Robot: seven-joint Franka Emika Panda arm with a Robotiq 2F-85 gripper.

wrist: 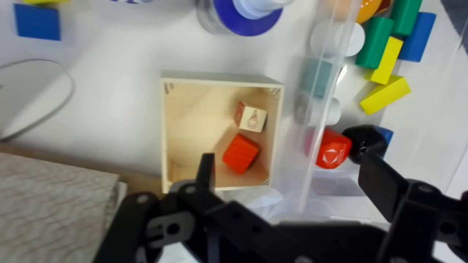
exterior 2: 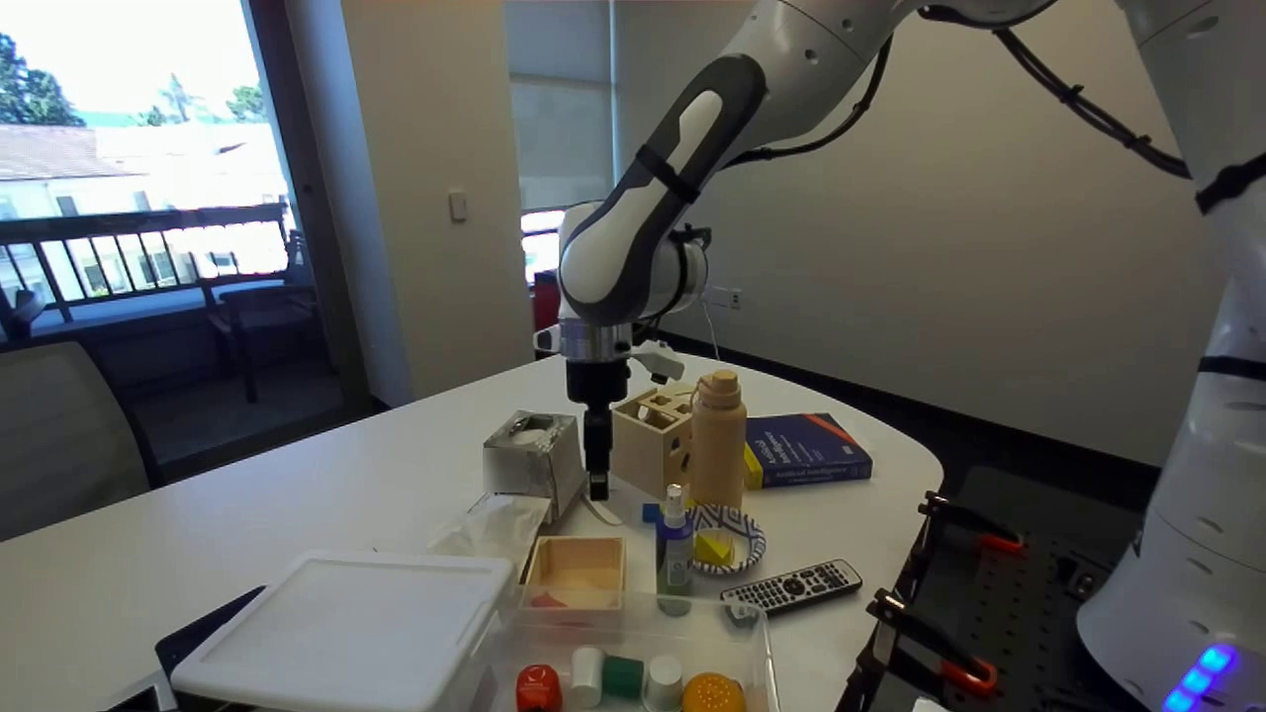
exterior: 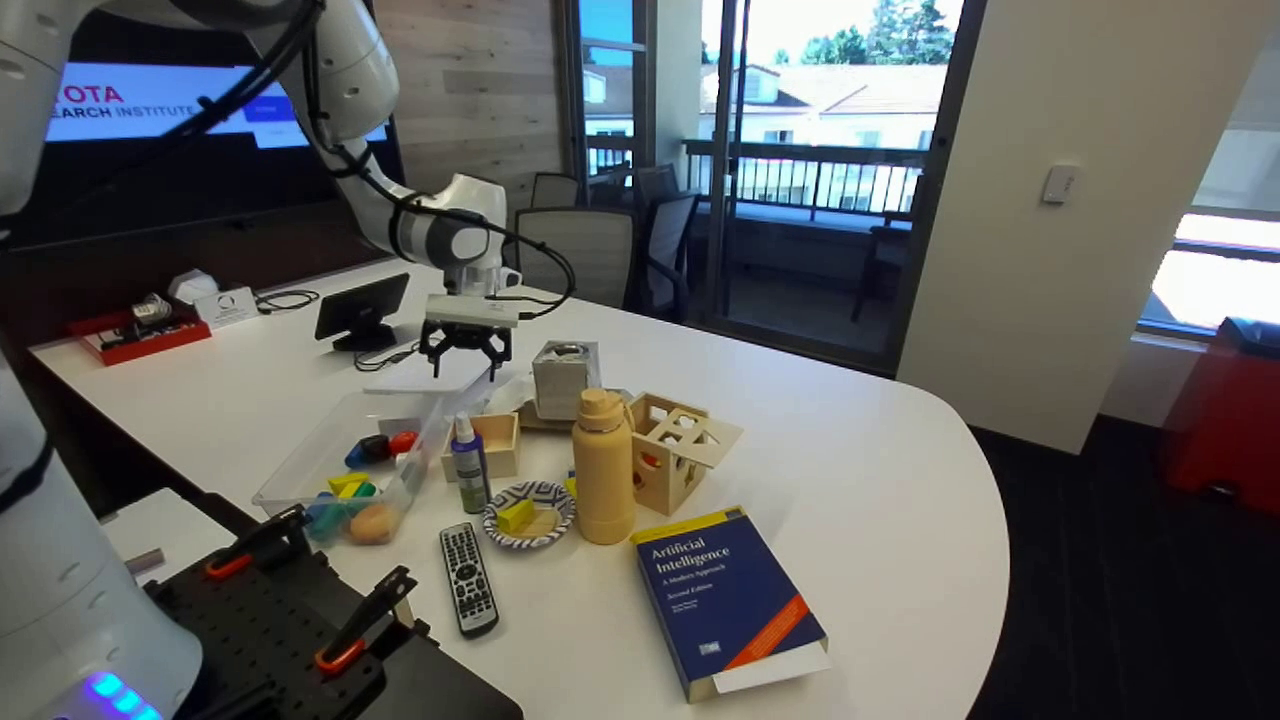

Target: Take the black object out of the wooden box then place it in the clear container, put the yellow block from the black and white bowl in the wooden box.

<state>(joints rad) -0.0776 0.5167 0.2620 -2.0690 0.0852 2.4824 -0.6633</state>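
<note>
The jaws of the black two-finger gripper [wrist: 290, 168] stand wide apart. In the wrist view the glossy black rounded object [wrist: 366, 141] lies in the clear plastic container [wrist: 309, 182], just beside a red rounded piece [wrist: 333, 149]. In both exterior views the small, plain-faced, bright yellow rectangular block [exterior: 515, 516] rests in the round black-and-white patterned bowl [exterior: 535, 490]. The squarish, open-topped pale-wood box [wrist: 193, 120] holds an orange-red cube [wrist: 240, 153] and a pale wooden cube [wrist: 253, 118] printed with a small reddish drawing.

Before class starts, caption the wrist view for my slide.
Open claw; wooden box holding red block and printed cube, beside a clear container holding a black object.
</note>
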